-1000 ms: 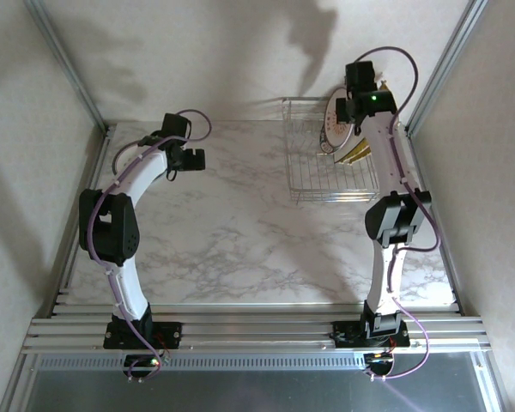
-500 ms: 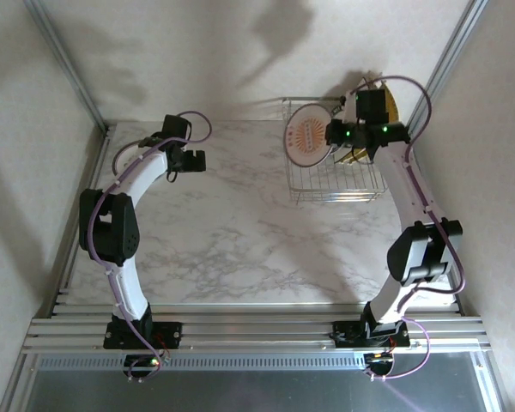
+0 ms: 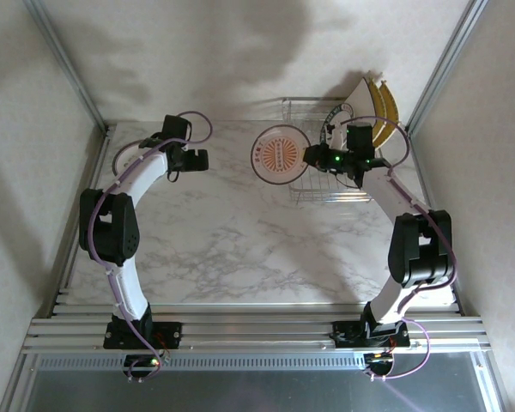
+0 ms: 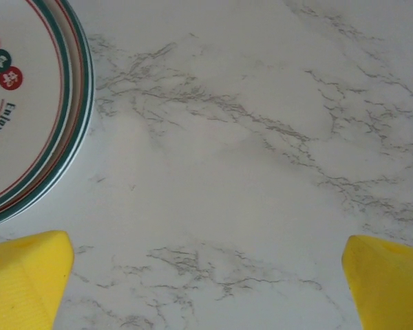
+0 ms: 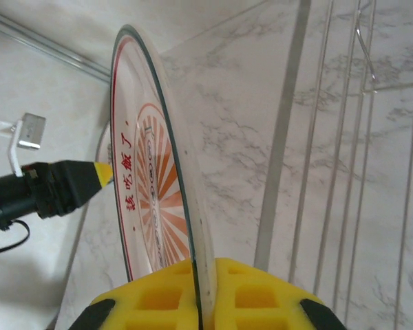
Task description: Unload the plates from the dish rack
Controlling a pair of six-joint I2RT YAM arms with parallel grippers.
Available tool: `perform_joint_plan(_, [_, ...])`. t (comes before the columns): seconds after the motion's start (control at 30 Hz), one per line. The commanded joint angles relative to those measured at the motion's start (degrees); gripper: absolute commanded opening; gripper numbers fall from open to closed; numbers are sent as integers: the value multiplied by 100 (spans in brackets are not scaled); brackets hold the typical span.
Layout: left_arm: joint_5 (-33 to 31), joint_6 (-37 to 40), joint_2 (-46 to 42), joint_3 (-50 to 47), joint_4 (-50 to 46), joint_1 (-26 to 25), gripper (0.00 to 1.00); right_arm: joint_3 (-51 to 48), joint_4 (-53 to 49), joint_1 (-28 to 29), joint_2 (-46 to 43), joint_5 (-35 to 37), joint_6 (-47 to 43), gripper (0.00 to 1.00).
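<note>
With the right fingers (image 5: pixel 148 302) pressed together, clamping the lower edge of a round plate (image 5: pixel 148 199), with only the plate's own thickness separating them. Holding this plate (image 3: pixel 277 154) on edge at the right gripper (image 3: pixel 316 157), red sunburst face turned toward the top camera. Suspending it above the marble table (image 3: pixel 240 232), outside the dish rack (image 3: pixel 326 196) and just left of the rack's left wall.

Spreading the left fingers (image 4: pixel 24 285) fully apart and grasping nothing. Hovering the left gripper (image 3: pixel 197 159) over bare marble toward the far left of the table, well apart from the held plate.

Noting, flat on the table just beside the left gripper, a teal-rimmed plate (image 4: pixel 34 103) already out of the rack. Showing more than one rim line there, so possibly a stack; not attempting a count.

Noting, inside the rack at its far right corner, a second round plate (image 3: pixel 335 114) standing on edge. Leaning behind it, a white square plate (image 3: pixel 360 90) and mustard-yellow square plates (image 3: pixel 384 107).

Judging the task as partway done:
- Counting at least one plate as unloaded onto the far left of the table.
- Counting one plate as lifted out but not yet set down.
- Counting the second round plate and the square plates as left to unload.
</note>
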Motion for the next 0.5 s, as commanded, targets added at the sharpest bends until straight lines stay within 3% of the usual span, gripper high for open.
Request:
perform_joint_plan(0.0, [590,-102,-280,-139,338,-19,99,-128,825,-35,119,-433,286,0])
perform_joint_plan(0.2, [3377,-804,-849,-876,2204,75,100,-112,1494,-4,415,-870,767,0])
perform_joint_plan(0.3, [4334,-1444,-831,-1191,3242,45,99,38,1564,72,522,-967,832,0])
perform_joint_plan(0.47, [4836,-2109,-538,-1525,4258,-130,98,404,1283,214,812,-914,715,0])
